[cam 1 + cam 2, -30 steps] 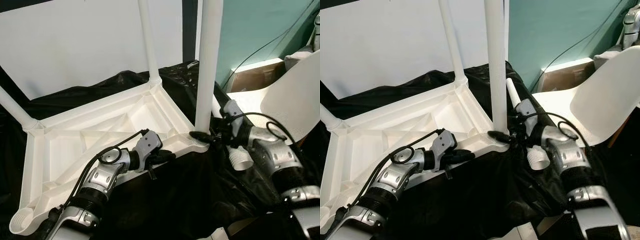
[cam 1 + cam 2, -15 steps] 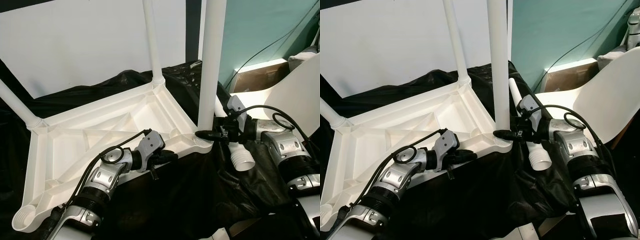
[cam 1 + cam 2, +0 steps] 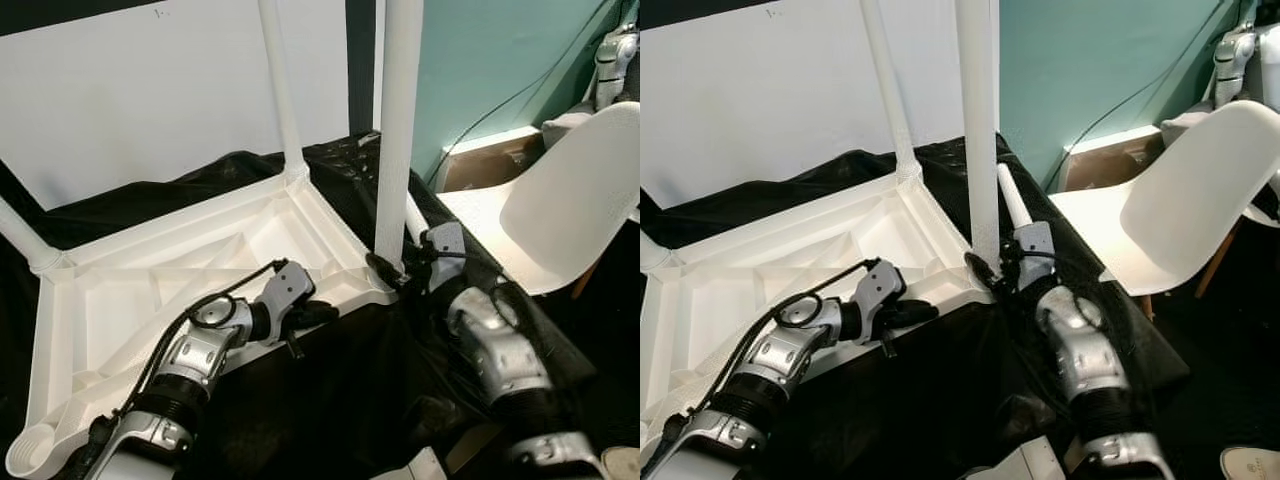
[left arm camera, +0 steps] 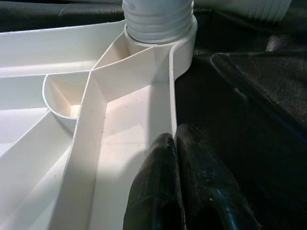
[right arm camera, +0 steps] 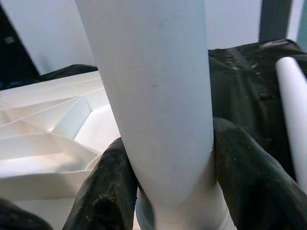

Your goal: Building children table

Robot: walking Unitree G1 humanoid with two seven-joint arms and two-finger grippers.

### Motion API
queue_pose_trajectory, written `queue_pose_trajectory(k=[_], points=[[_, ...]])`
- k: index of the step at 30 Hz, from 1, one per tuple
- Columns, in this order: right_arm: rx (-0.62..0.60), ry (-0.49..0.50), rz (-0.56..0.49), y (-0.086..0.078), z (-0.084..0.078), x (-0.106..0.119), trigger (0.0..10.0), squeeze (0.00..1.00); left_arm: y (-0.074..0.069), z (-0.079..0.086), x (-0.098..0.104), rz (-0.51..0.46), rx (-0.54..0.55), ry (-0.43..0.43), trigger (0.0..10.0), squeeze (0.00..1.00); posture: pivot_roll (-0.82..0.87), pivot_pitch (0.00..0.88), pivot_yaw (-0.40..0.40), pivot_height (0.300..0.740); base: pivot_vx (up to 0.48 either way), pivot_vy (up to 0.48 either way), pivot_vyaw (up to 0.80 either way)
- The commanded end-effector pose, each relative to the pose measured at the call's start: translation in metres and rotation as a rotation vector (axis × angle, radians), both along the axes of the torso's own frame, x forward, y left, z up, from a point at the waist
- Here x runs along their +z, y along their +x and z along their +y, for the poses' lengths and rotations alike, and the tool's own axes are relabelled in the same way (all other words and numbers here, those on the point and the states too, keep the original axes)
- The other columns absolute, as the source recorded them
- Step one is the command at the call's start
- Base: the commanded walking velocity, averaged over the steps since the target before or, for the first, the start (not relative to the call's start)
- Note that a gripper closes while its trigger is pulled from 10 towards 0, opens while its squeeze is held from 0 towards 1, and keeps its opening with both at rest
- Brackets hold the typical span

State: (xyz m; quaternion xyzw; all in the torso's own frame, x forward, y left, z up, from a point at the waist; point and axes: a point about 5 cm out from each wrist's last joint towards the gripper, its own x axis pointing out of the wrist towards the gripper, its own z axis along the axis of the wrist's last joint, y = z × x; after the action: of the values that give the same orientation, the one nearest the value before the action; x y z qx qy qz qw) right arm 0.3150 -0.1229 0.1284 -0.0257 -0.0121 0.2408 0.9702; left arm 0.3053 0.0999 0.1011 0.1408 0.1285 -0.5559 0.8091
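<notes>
— Where is the table lying?

— I am seeing the upturned white plastic tabletop (image 3: 150, 290) lying on black sheeting (image 3: 340, 400), near right corner toward me.

— Grippers?

— My right gripper (image 5: 165, 191) is clasping the upright white plastic leg (image 3: 396, 130) at its base; my left gripper (image 4: 176, 143) is pinching the tabletop's near rim.
</notes>
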Motion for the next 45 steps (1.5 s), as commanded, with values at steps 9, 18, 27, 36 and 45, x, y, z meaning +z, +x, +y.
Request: queue_pose_trajectory(k=[9, 18, 27, 36, 45], points=[[-0.109, 0.084, 0.033, 0.001, 0.023, -0.003, 7.4, 0.00, -0.016, -0.016, -0.021, 0.101, -0.100, 0.029, 10.0, 0.00, -0.08, 0.000, 0.101, 0.740, 0.000, 0.000, 0.00], [-0.030, 0.063, 0.047, -0.006, 0.033, -0.005, 10.0, 0.00, -0.018, -0.020, -0.018, 0.102, -0.104, -0.006, 10.0, 0.00, -0.10, 0.000, 0.101, 0.740, 0.000, 0.000, 0.00], [0.121, 0.024, 0.142, -0.015, 0.042, -0.016, 10.0, 0.00, -0.002, -0.041, 0.008, -0.020, -0.018, -0.098, 10.0, 0.00, -0.10, 0.000, 0.096, 0.740, 0.000, 0.000, 0.00], [0.191, 0.025, 0.148, -0.016, 0.044, -0.011, 10.0, 0.00, 0.000, -0.037, -0.006, -0.016, 0.012, 0.069, 2.4, 0.00, -0.10, 0.000, 0.096, 0.740, 0.000, 0.000, 0.00], [0.203, -0.010, 0.134, -0.011, 0.032, -0.004, 10.0, 0.00, -0.016, -0.030, -0.014, 0.070, -0.106, 0.096, 0.0, 0.00, -0.10, 0.000, 0.094, 0.740, 0.000, 0.000, 0.00]])
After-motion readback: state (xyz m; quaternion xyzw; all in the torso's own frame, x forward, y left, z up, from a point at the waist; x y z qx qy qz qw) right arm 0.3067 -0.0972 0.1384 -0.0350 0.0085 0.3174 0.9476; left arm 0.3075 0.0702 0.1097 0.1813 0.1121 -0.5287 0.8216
